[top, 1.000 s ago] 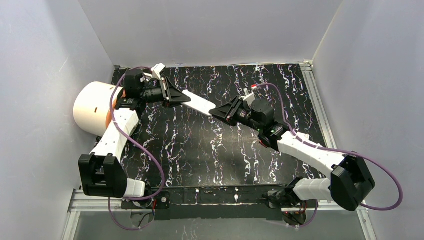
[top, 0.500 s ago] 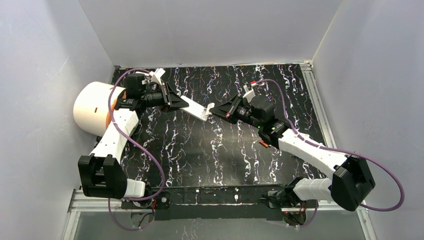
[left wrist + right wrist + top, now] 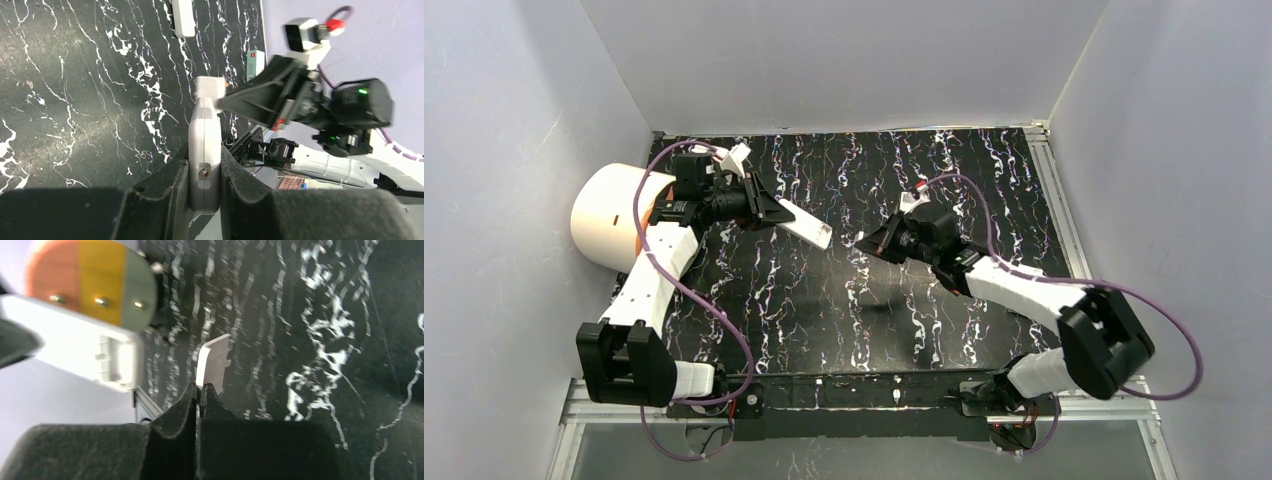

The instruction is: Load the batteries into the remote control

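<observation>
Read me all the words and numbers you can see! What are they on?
No words or numbers can be read in any view.
The white remote: plain, no print showing.
The small white cover: blank.
The small grey thing with a red spot: too small to read.
The round white tub: only tiny dark marks, too small to read.

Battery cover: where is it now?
The battery cover is pinched in the right gripper, mid-table in the top view, just right of the remote the left gripper holds.
</observation>
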You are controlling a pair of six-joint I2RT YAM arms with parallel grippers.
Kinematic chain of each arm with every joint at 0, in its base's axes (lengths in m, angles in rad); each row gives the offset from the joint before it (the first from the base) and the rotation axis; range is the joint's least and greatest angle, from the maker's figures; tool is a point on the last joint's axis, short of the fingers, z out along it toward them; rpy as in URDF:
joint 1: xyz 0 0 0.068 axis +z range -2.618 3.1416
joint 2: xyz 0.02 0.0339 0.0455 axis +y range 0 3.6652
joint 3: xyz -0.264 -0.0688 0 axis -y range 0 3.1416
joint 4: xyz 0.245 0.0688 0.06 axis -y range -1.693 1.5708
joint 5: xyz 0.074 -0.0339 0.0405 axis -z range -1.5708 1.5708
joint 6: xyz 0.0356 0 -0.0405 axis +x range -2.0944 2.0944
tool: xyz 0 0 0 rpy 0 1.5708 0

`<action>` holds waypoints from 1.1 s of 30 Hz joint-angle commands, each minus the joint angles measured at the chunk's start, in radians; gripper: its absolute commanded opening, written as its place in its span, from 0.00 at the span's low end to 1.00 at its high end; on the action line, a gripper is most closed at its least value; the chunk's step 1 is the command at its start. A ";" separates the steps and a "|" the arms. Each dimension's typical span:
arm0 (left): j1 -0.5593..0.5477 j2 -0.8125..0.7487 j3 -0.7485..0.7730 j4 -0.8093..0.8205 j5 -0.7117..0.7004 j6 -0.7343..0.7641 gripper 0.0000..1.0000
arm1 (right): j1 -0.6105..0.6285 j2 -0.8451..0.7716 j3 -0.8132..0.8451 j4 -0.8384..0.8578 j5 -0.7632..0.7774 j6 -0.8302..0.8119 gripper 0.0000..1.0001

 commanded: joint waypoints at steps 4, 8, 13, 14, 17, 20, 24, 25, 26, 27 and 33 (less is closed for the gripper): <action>0.002 -0.103 -0.037 0.065 0.076 -0.002 0.00 | -0.005 0.211 -0.019 0.146 -0.246 -0.089 0.01; 0.002 -0.113 -0.039 0.078 0.096 -0.010 0.00 | -0.019 0.306 -0.049 0.290 -0.362 -0.061 0.01; 0.002 -0.111 -0.040 0.091 0.113 -0.022 0.00 | -0.036 0.360 -0.077 0.257 -0.357 -0.090 0.01; 0.002 -0.111 -0.041 0.094 0.115 -0.024 0.00 | -0.039 0.361 -0.080 0.227 -0.345 -0.108 0.01; 0.002 -0.114 -0.039 0.093 0.106 -0.024 0.00 | -0.040 0.344 -0.081 0.147 -0.296 -0.176 0.13; 0.001 -0.114 -0.023 0.085 0.079 -0.015 0.00 | -0.041 0.315 -0.067 0.051 -0.235 -0.223 0.29; 0.001 -0.111 -0.007 0.101 0.071 -0.031 0.00 | -0.040 0.242 -0.041 -0.089 -0.095 -0.260 0.52; 0.002 -0.110 -0.005 0.107 0.071 -0.037 0.00 | -0.040 0.221 -0.033 -0.130 -0.057 -0.264 0.58; 0.002 -0.111 -0.004 0.112 0.071 -0.043 0.00 | -0.042 0.197 -0.024 -0.160 -0.027 -0.271 0.63; 0.001 -0.111 -0.004 0.119 0.071 -0.051 0.00 | -0.041 0.172 -0.016 -0.179 -0.008 -0.281 0.67; 0.002 -0.136 -0.031 0.199 0.111 -0.128 0.00 | -0.040 -0.020 -0.042 0.078 -0.206 -0.293 0.85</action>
